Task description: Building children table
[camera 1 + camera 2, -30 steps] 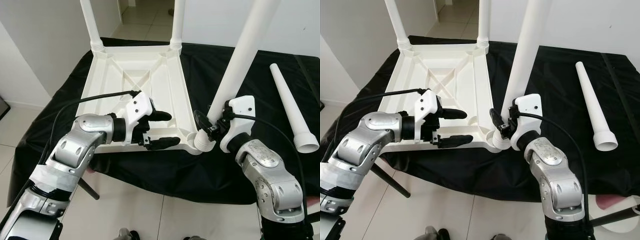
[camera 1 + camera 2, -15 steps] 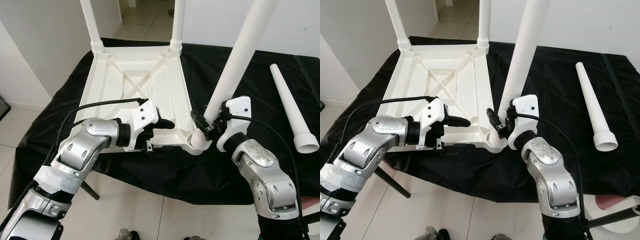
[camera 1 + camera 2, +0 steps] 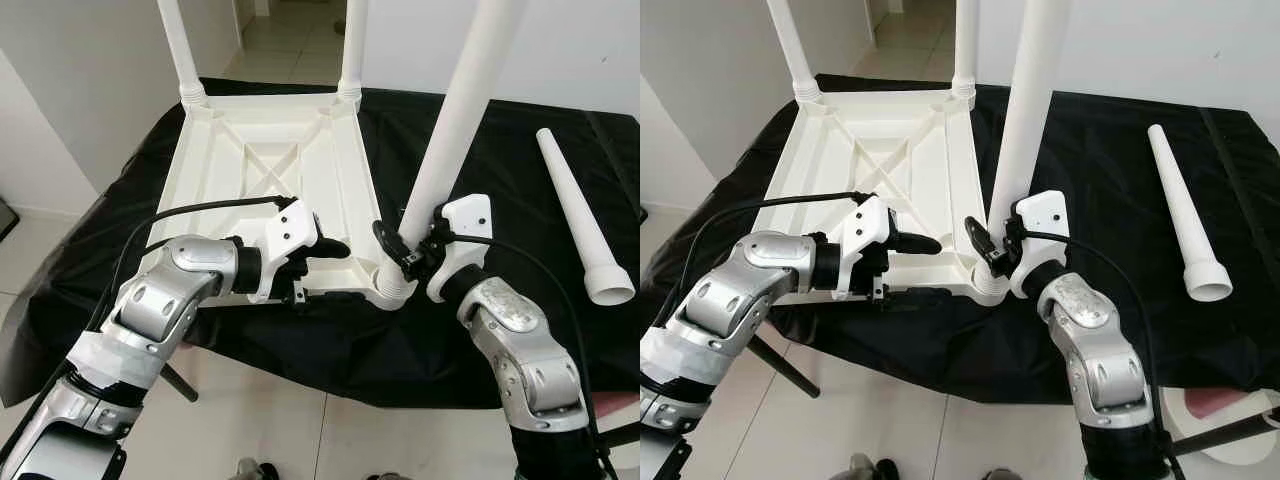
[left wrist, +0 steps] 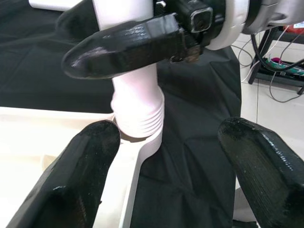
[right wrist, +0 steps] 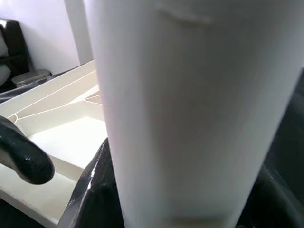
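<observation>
Black cloth [image 3: 470,150] drapes the work surface from edge to edge of the head view, and on it the white tabletop [image 3: 270,170] lies upside down, two legs already standing at its far corners in the upper left. At centre frame the right gripper [image 3: 405,252] is clamped round the base of a third leg [image 3: 455,120], whose ribbed foot sits at the near right corner socket [image 3: 392,290]; its long axis rises steeply, tipped toward the upper right, so it looks not quite seated. Just left, the left gripper [image 3: 315,270] spreads its fingers wide across the tabletop's near rim, hovering rather than grasping. One spare leg [image 3: 580,215] lies flat at far right, well apart.
</observation>
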### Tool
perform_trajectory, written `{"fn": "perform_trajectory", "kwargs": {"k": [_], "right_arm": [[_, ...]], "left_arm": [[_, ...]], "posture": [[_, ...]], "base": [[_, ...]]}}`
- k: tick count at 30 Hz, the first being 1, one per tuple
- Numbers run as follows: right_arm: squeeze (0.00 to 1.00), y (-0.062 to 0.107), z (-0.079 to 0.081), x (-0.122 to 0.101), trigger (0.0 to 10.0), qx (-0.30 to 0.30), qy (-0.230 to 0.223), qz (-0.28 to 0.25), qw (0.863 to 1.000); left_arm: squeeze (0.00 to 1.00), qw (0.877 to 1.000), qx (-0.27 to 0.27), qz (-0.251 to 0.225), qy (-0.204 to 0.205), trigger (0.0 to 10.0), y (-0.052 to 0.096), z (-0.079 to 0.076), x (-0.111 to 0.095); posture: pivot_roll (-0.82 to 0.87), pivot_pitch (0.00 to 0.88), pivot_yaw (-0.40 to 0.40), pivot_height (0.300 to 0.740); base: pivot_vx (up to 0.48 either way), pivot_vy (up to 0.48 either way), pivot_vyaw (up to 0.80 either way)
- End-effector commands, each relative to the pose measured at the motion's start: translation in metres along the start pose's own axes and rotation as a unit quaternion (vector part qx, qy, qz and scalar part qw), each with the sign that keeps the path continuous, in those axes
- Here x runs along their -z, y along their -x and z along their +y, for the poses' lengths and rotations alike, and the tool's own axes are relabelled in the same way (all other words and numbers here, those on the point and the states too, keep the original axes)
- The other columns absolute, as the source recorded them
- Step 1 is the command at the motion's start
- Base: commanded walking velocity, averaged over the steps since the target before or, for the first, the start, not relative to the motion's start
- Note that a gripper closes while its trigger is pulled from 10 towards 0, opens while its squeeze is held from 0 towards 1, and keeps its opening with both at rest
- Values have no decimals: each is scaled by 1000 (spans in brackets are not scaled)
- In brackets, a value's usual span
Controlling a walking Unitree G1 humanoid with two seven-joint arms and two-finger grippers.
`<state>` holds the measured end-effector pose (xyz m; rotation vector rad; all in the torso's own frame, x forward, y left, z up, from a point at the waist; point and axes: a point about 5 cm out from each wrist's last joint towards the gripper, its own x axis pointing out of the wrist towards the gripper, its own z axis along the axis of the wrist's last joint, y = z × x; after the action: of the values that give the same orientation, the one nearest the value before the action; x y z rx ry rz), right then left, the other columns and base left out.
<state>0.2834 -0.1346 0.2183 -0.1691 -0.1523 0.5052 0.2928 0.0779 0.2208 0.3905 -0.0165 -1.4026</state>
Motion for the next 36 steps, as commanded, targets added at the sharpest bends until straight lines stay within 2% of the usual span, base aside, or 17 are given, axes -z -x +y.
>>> {"fn": "perform_trajectory", "kwargs": {"k": [1,14,18,21,22,24,27,30,31,35,36], "right_arm": [[0,-2,1,21,10000,-14,-22,47,999],[0,0,3,36,10000,-78,-47,81,993],[0,7,4,45,10000,-121,-51,103,986],[0,9,3,48,10000,-130,-52,109,984],[0,12,2,50,10000,-140,-65,115,981],[0,13,0,51,10000,-142,-68,115,981],[0,12,-8,55,10000,-113,-79,117,984],[0,11,-9,59,10000,-96,-90,121,984],[0,11,-7,64,10000,-80,-113,129,982],[0,11,1,71,10000,-69,-120,141,980],[0,11,4,72,10000,-72,-108,145,981]], "left_arm": [[0,1000,-1,5,0,10000,3,-1,1],[0,1000,-3,8,3,10000,4,-3,1],[0,1000,-5,8,3,10000,4,-3,1],[0,1000,-5,8,3,10000,4,-3,1],[0,1000,-6,9,3,10000,4,-3,1],[0,1000,-6,9,3,10000,4,-3,1],[0,1000,-9,10,4,10000,4,-2,1],[0,1000,-11,10,4,10000,5,-1,1],[0,1000,-14,10,5,10000,5,-1,1],[0,1000,-17,11,6,10000,6,-1,1],[0,1000,-18,11,6,10000,6,0,1]], "posture": [[-143,134,85,740],[-137,131,84,740],[-138,134,87,740],[-138,134,87,740],[-138,135,88,740],[-138,138,89,740],[-134,141,90,740],[-135,143,90,740],[-133,145,90,740],[-133,146,89,740],[-133,146,89,740]], "base": [[0,0,0],[0,0,0],[0,0,0],[0,0,0],[0,0,0],[0,0,0],[0,0,0],[0,0,0],[0,0,0],[0,0,0],[0,0,0]]}}
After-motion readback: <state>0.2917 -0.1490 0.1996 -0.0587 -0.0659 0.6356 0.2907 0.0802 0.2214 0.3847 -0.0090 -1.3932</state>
